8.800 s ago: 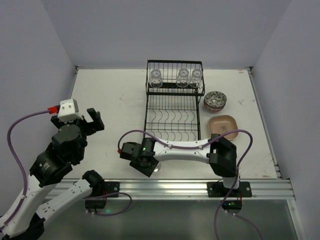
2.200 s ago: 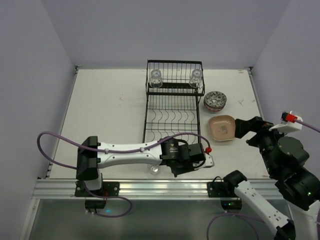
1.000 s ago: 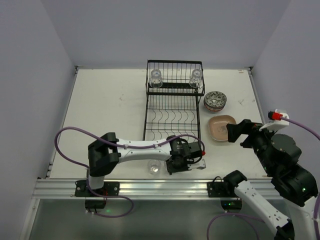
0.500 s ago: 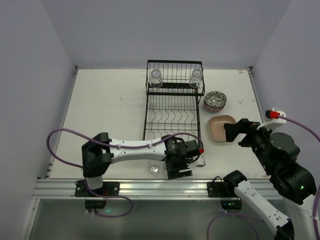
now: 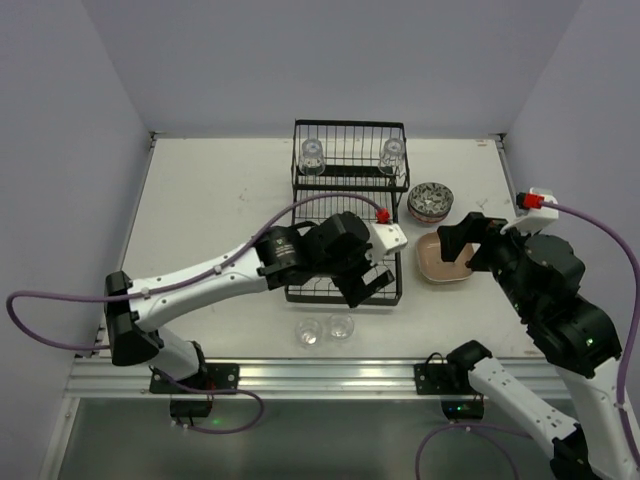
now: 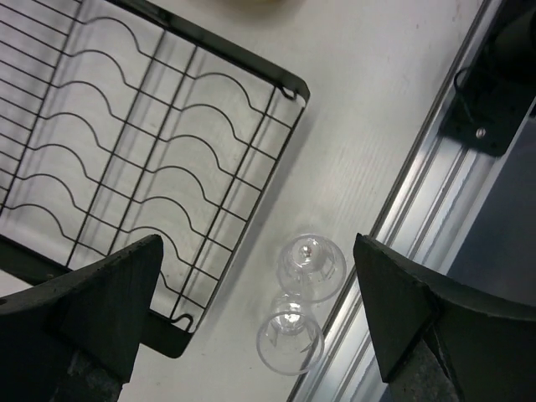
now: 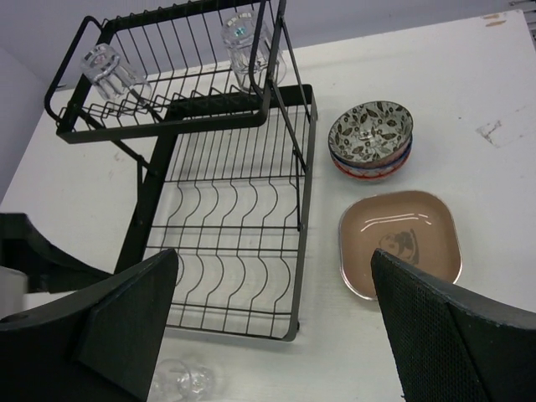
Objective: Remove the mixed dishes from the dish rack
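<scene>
Black wire two-tier dish rack [image 5: 345,215] stands mid-table. Two small clear glasses [image 5: 311,157] [image 5: 392,154] sit on its raised upper shelf, one toward each end. Two more clear tumblers [image 5: 308,332] [image 5: 341,327] stand close together on the white table [image 5: 210,200], just in front of the rack's near edge. The left gripper [image 5: 365,283] hangs over the rack's near right corner, jaws spread wide and holding nothing. Right of the rack sits a stack of patterned bowls [image 5: 431,203], with a brown rounded-square plate [image 5: 440,262] just in front of it. The right gripper [image 5: 462,245] hovers above that plate, also wide and empty.

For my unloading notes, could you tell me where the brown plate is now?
In the top view, the brown plate lies on the table right of the dish rack, just nearer than the stacked bowls.
</scene>
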### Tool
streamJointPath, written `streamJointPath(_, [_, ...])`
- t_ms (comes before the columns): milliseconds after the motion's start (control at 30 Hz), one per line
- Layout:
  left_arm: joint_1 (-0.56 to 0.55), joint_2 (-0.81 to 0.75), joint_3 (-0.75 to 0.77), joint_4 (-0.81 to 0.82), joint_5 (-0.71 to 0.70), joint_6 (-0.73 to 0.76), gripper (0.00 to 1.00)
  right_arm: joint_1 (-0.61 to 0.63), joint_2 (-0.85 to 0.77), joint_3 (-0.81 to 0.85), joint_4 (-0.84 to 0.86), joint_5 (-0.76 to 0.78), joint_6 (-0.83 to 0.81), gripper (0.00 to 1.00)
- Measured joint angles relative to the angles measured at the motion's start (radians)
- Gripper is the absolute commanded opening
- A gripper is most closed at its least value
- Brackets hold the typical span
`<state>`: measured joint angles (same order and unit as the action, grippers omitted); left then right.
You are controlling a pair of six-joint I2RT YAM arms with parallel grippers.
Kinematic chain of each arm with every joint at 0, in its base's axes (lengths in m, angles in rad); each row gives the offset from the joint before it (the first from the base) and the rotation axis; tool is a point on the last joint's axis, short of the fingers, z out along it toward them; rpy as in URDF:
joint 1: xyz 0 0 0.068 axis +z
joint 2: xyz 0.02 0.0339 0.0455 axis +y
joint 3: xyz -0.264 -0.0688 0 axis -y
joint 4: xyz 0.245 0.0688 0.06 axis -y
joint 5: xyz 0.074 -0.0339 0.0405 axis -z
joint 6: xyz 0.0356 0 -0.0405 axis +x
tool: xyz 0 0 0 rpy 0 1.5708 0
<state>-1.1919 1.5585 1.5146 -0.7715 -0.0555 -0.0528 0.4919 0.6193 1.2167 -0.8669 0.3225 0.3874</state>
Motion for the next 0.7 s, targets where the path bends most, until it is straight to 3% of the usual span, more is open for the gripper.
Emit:
streamJointPath(133, [0.066,-0.063,0.058,0.035,-0.005,-0.017,1.00,0.000,0.016,0.016,0.026,0.000,-0.006,0.99])
streamJointPath(300, [0.203,-0.028,0.226,0.082,0.045,-0.014,1.00,0.000,0.014,0.016,0.029,-0.006,-0.007,0.99])
streamJointPath(600, [0.480,0.327,0.720,0.114,0.386,0.072,1.00,0.000,-0.066,-0.032,0.035,-0.053,-0.008,0.99])
streamJointPath(700, [0.546,0.421,0.784,0.142,0.486,0.104,1.00,0.000,-0.092,-0.044,0.036,-0.072,-0.008,0.99])
